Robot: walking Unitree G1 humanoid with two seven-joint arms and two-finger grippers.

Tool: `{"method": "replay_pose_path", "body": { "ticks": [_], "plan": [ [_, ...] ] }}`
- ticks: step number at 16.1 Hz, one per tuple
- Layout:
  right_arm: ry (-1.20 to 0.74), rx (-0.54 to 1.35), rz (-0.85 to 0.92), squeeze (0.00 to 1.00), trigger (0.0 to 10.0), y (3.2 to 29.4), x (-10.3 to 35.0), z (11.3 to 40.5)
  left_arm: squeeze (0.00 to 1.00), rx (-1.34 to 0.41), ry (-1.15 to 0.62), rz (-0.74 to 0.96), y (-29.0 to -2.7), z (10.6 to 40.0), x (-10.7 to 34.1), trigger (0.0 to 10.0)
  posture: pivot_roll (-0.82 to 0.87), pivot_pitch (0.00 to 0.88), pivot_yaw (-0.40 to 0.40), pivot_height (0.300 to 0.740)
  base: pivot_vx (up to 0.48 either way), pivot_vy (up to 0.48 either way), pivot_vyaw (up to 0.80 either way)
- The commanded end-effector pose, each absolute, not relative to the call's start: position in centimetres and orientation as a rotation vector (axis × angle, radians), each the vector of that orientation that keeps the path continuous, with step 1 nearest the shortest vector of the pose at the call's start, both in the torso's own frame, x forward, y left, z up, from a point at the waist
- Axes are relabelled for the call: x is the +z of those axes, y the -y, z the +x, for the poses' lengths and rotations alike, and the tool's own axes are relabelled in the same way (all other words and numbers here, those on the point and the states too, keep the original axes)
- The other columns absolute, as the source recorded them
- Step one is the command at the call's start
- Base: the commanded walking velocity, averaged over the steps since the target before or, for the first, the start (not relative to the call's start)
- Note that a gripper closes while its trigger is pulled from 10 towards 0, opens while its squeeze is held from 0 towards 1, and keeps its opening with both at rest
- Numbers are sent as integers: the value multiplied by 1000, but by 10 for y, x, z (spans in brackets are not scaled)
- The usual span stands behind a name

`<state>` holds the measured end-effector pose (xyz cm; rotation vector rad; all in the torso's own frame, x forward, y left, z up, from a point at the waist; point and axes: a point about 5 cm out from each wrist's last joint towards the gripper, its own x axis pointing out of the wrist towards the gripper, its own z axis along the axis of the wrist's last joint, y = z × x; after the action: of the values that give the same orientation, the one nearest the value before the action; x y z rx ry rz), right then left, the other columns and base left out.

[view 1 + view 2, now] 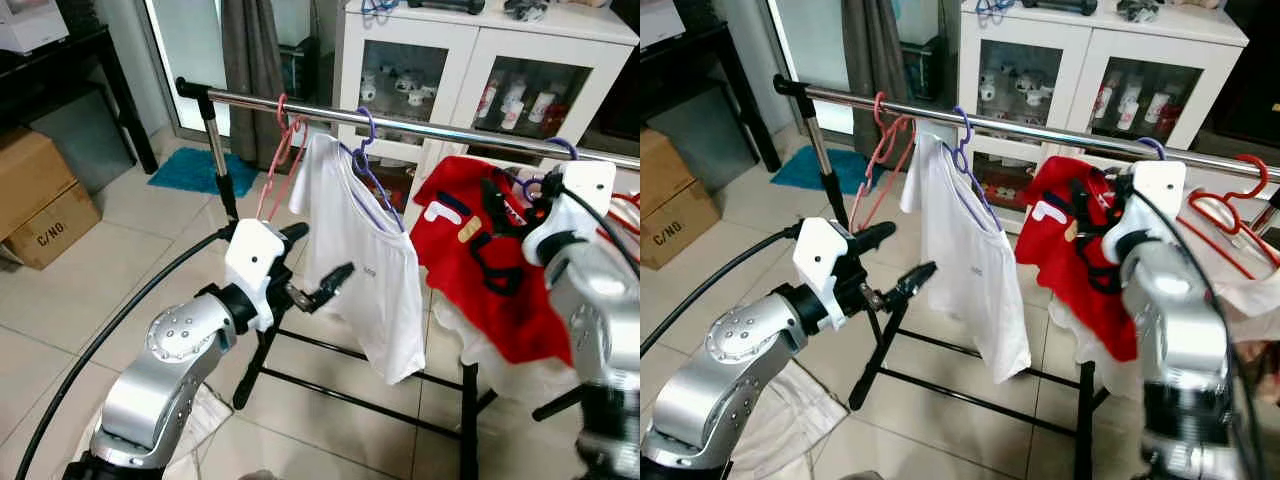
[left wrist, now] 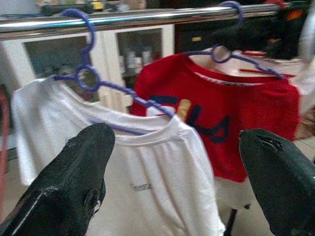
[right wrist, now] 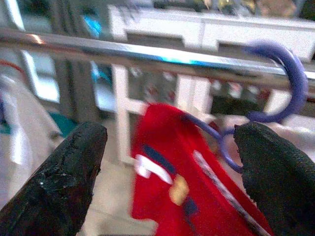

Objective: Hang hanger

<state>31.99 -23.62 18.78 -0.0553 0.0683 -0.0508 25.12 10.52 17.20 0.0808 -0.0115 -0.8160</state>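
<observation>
Left gripper [image 1: 312, 265] raised before white shirt [image 1: 365, 275], fingers spread, empty. Purple hanger [image 3: 275, 98] with red shirt [image 1: 490, 270] hooked on rail [image 1: 420, 127]. Right gripper [image 3: 167, 162] just beside it, fingers apart, holding nothing.

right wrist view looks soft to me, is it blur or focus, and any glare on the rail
Right wrist view: red shirt and cabinet smeared, right claw fingers sharper, a bright glint on the rail. Left wrist view: mildly soft, white shirt legible, a pale sheen along the rail. Left eye view: right arm blurred at its lower edge.
</observation>
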Motion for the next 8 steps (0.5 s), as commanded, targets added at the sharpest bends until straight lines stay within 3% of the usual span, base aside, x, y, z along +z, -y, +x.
{"method": "replay_pose_path", "body": {
  "ticks": [1,2,3,4,8],
  "plan": [
    [-96,-91,-44,1000,10000,244,186,325,0,-857,7,80,-102,247,174,10000,78,73,11,740,0,0,0],
    [-99,-109,-45,702,10000,249,188,329,0,-863,3,82,-102,247,174,10000,81,74,10,740,0,0,0],
    [-130,-130,-58,576,10000,256,187,332,0,-867,-5,82,-103,246,174,10000,81,74,10,740,0,0,0],
    [-133,-132,-44,0,10000,258,187,333,0,-871,-8,84,-103,246,174,10000,81,74,10,740,0,0,0],
    [-127,-168,-31,0,10000,275,188,347,0,-897,-25,90,-103,245,173,10000,82,75,17,740,0,0,0]
  ]
}}
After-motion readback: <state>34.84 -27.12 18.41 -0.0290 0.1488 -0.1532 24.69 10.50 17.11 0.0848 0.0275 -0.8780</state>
